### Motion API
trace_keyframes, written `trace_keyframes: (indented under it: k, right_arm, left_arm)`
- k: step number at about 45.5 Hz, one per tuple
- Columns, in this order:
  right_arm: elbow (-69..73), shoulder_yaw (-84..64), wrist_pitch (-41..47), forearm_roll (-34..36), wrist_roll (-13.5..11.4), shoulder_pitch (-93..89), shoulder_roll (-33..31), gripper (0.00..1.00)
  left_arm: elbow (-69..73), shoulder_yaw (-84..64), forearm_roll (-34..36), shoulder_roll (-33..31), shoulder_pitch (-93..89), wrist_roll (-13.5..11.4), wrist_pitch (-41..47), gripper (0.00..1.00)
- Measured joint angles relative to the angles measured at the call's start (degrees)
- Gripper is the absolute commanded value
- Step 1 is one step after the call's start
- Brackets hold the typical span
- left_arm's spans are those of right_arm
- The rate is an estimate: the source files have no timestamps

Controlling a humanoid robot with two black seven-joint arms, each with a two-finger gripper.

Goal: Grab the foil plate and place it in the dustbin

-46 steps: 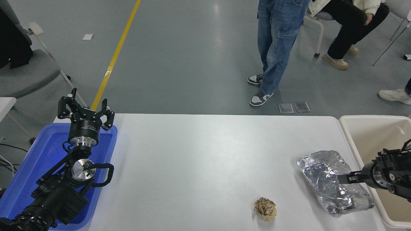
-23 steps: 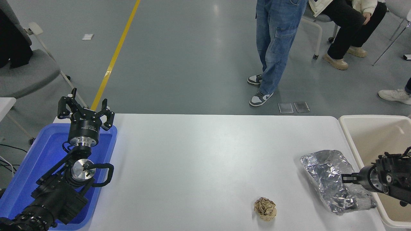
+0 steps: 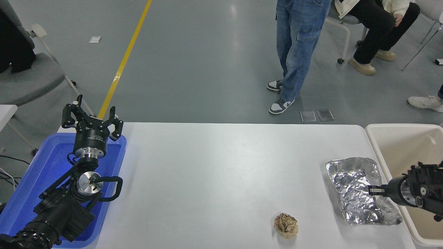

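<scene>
The black right gripper [image 3: 372, 190] pinches the crinkled silver foil plate's [image 3: 356, 190] thin rim, which might tear or slip short of the beige plastic dustbin [image 3: 380, 145]

The white table [image 3: 221, 173] carries 3 things. A blue tray [image 3: 34, 180] sits at its left end. A crinkled foil plate [image 3: 360, 192] lies flat near the right edge, just beside the dustbin [image 3: 401, 145]. A brown paper ball [image 3: 286, 225] rests near the front edge, apart from the plate.
</scene>
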Motion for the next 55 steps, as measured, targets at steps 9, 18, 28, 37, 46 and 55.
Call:
trace_keyframes:
  k: [9, 18, 28, 37, 46, 55]
  right_arm:
    - [7.85, -10.22, 0.53, -0.18, 0.29, 12.73, -5.38, 0.00]
    - [16.61, -27.36, 1.21, 1.01, 1.05, 31.28, -7.14, 0.00]
    - [25.73, -45.64, 2.19, 5.81, 1.94, 51.90, -2.80, 0.00]
    - [29.31, -54.42, 7.48, 10.76, 3.54, 64.78, 3.06, 0.00]
    - [30.69, -57.56, 13.40, 14.15, 4.22, 72.84, 7.30, 0.00]
    - [31.17, -58.80, 16.29, 15.46, 4.46, 76.35, 8.99, 0.00]
  left_arm:
    - [0.00, 0.06, 0.00, -0.01, -0.05, 0.02, 0.00, 0.99]
    - [0.00, 0.09, 0.02, -0.01, -0.06, 0.07, 0.00, 0.99]
    - [0.00, 0.10, 0.04, 0.05, -0.07, 0.07, 0.00, 0.99]
    - [-0.03, 0.10, 0.08, 0.13, 0.05, 0.08, 0.00, 0.99]
    - [-0.07, 0.10, 0.09, 0.16, 0.08, 0.08, 0.00, 0.99]
    - [-0.07, 0.05, 0.10, 0.23, 0.09, 0.08, 0.00, 0.99]
